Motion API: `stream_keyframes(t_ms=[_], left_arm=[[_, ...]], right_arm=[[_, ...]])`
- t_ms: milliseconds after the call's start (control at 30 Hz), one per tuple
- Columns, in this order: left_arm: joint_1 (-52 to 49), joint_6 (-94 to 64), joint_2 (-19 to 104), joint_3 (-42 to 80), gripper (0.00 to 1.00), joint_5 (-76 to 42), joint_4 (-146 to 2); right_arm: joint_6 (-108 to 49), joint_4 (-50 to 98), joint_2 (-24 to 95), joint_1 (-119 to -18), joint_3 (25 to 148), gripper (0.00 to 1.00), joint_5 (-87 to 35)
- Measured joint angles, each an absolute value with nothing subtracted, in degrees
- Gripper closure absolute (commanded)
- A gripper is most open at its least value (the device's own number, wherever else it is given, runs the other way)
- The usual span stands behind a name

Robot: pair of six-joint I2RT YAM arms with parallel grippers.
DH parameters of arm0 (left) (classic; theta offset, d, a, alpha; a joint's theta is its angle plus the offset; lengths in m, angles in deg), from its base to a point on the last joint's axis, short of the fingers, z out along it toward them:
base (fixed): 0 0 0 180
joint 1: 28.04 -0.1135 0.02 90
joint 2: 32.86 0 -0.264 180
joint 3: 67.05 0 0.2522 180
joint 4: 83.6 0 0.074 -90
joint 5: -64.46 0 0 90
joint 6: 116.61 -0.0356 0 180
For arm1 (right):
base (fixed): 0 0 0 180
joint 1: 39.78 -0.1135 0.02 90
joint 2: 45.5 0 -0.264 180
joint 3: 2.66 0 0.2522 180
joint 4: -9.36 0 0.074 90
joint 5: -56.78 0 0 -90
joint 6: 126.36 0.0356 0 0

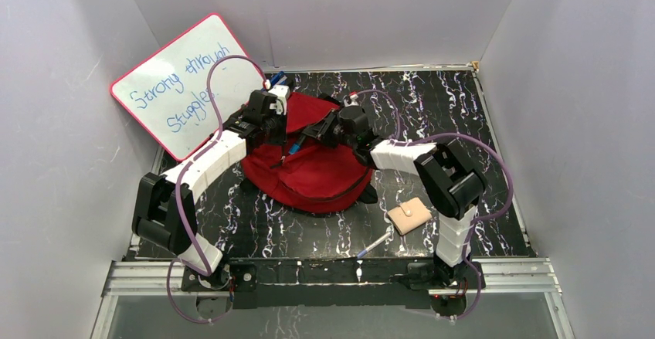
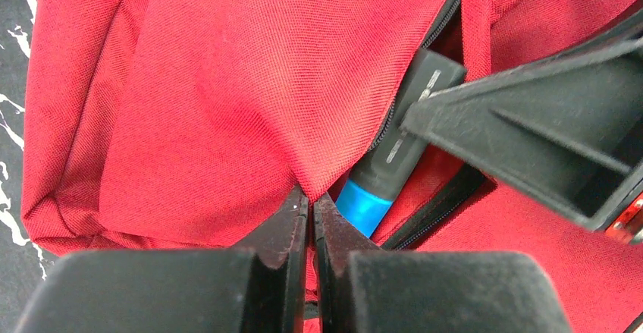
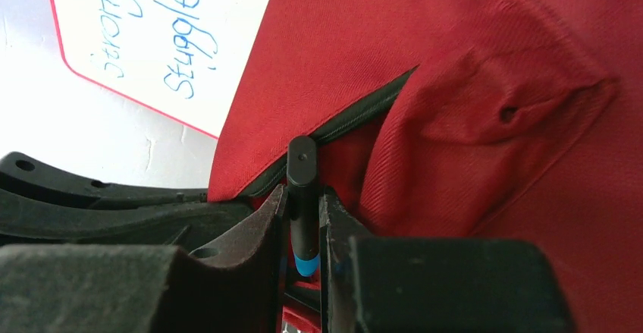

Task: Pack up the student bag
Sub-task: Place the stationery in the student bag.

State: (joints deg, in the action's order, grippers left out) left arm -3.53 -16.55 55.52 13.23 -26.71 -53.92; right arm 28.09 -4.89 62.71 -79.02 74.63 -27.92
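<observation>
Now, tabletop (image 1: 494, 223): black marble print, white veins.
Room: pale grey walls (image 1: 347, 15); whiteboard (image 1: 181, 84) leaning back-left.
Left pincer (image 2: 311, 200): pressed together on student bag (image 2: 212, 83) fabric.
Right pincer (image 3: 303, 200): pinching black-blue marker (image 3: 302, 162).

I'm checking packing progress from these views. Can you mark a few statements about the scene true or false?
1. The left gripper is shut on the red fabric of the student bag at the zipper opening. True.
2. The right gripper is empty. False: it is shut on a black marker with a blue band, pointed into the bag's opening.
3. The beige wallet is inside the bag. False: it lies on the table beside the right arm, apart from the bag.
4. A whiteboard with blue handwriting stands at the far left. True.
</observation>
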Motion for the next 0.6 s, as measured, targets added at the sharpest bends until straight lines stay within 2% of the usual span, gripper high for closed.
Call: stream_keyframes(t_ms=[333,400,500,600], left_arm=[[-3.53,-16.31,55.52,13.23,1.0,-25.42,-54.03],[-3.53,-16.31,55.52,13.23,1.0,-25.14,-54.03],[-3.53,-16.31,55.48,13.23,1.0,-25.11,-54.09],[-3.55,-16.31,55.32,13.23,1.0,-25.11,-54.31]], right_arm=[[28.66,-4.96,67.56,-81.25,76.81,0.98,-28.48],[28.59,-4.37,70.4,-81.12,79.87,0.89,-28.07],[28.09,-3.54,73.61,-80.99,84.88,0.68,-27.44],[27.3,-3.14,74.36,-80.79,87.48,0.56,-27.09]])
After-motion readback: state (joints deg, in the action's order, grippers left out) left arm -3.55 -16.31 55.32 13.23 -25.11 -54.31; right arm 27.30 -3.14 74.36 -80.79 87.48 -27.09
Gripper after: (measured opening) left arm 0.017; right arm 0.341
